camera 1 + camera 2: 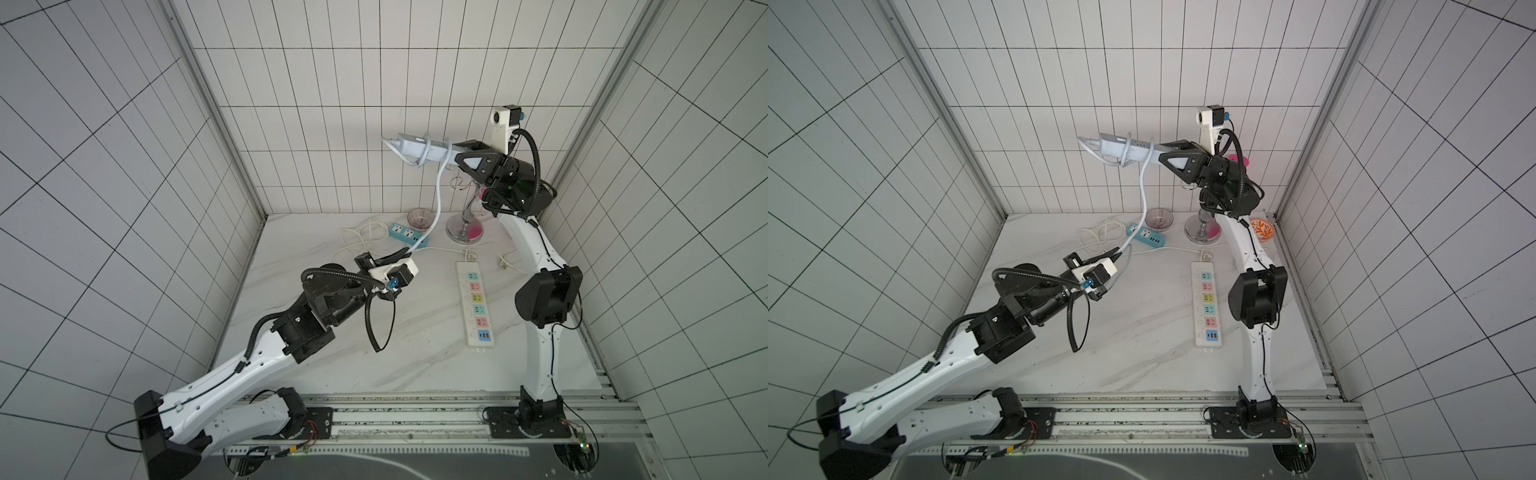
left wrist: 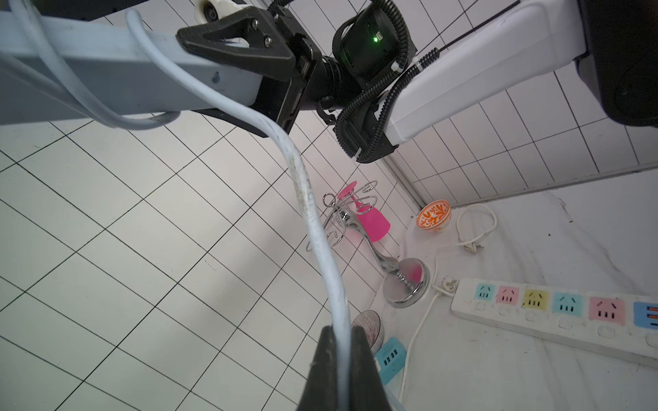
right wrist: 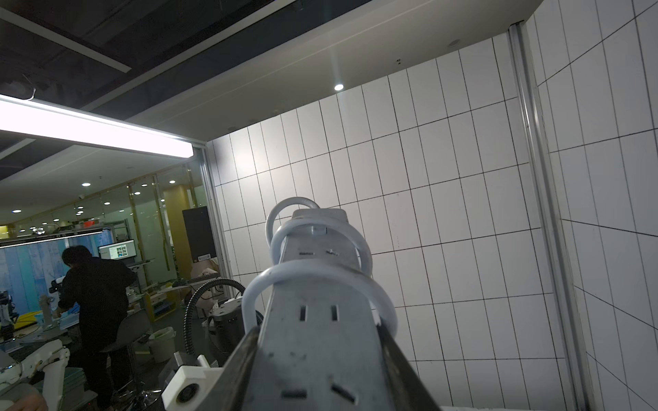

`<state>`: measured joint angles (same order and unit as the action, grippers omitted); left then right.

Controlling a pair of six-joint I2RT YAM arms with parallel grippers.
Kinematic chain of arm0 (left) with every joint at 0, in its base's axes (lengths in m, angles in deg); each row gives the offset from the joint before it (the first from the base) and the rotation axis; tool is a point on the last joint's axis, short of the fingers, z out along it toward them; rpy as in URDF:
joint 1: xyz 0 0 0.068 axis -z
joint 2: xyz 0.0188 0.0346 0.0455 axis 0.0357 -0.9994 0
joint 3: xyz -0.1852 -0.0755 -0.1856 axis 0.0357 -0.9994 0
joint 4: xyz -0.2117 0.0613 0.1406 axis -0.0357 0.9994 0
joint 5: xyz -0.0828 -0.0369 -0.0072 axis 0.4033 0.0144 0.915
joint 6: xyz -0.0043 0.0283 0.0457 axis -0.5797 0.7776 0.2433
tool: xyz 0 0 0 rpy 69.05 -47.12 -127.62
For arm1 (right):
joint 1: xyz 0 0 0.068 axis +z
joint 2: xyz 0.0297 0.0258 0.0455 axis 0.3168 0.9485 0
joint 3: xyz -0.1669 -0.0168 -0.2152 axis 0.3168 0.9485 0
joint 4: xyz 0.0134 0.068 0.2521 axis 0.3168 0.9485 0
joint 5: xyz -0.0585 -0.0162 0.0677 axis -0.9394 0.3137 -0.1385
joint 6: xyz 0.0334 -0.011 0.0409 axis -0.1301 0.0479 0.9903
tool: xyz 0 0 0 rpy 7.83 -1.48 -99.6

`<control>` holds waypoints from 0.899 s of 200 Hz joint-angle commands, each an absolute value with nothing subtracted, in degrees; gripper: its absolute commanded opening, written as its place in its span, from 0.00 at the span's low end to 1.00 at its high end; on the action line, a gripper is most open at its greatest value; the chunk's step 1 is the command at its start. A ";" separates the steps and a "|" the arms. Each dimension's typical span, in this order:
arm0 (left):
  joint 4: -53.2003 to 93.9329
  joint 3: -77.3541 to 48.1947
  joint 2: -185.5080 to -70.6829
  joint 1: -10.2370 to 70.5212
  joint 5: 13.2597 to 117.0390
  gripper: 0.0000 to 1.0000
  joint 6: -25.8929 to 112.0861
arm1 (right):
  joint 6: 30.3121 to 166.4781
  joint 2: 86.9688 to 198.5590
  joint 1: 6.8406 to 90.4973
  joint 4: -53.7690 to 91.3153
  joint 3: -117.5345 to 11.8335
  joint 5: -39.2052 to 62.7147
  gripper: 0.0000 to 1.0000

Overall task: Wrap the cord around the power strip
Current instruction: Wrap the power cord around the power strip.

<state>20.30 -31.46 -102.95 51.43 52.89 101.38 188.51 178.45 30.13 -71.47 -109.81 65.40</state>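
Cord [image 1: 437,195] is pinched in the clenched left tool [image 1: 405,250], which hangs high over the marble worktop [image 1: 332,357], left of centre. In the left wrist view the pale cable runs out from between the two black fingertips [image 2: 322,359]. From that grip it climbs in a gentle curve up and to the right to the power strip [image 1: 415,146]. The strip is well above the worktop and roughly level, with its free end pointing left. Loose turns of the cable circle the strip's body, and the right wrist view shows two arcs of it crossing the socket face. The right tool [image 1: 455,152] grasps the strip by its right end, one finger against each long side. On the worktop along the back wall, from left to right, lie a coil of thin white cable [image 1: 361,237], a small teal strip [image 1: 409,235], a ribbed glass bowl [image 1: 420,219] and a chrome stand [image 1: 457,237] carrying a pink cup [image 2: 372,222]. Nearer the front, a long white strip [image 1: 476,309] with coloured sockets lies beside the right arm. An orange-patterned bowl [image 1: 1261,228] sits in the back right corner.
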 commanded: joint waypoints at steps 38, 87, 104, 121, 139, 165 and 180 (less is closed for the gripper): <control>11.20 -39.83 -106.43 50.47 62.94 0.12 91.68 | 192.33 167.54 29.99 -71.90 -117.11 59.87 0.00; 3.81 -45.60 -107.77 50.47 64.45 0.20 87.74 | 191.84 164.00 29.98 -69.08 -116.81 62.43 0.00; 2.78 -46.71 -108.12 50.47 63.95 0.21 87.54 | 192.00 163.12 29.98 -68.70 -116.33 62.89 0.00; 1.17 -47.97 -108.32 50.47 62.68 0.25 87.76 | 192.58 162.25 30.02 -68.58 -115.33 63.41 0.00; 0.18 -49.69 -107.36 50.51 61.87 0.36 90.48 | 192.06 160.72 29.83 -67.01 -113.29 64.53 0.00; 1.00 -52.65 -102.56 52.75 55.44 0.48 94.90 | 190.64 158.96 29.63 -63.96 -111.53 66.04 0.00; 4.51 -52.89 -99.62 53.88 53.48 0.51 97.07 | 189.46 158.19 29.46 -61.82 -110.49 66.57 0.00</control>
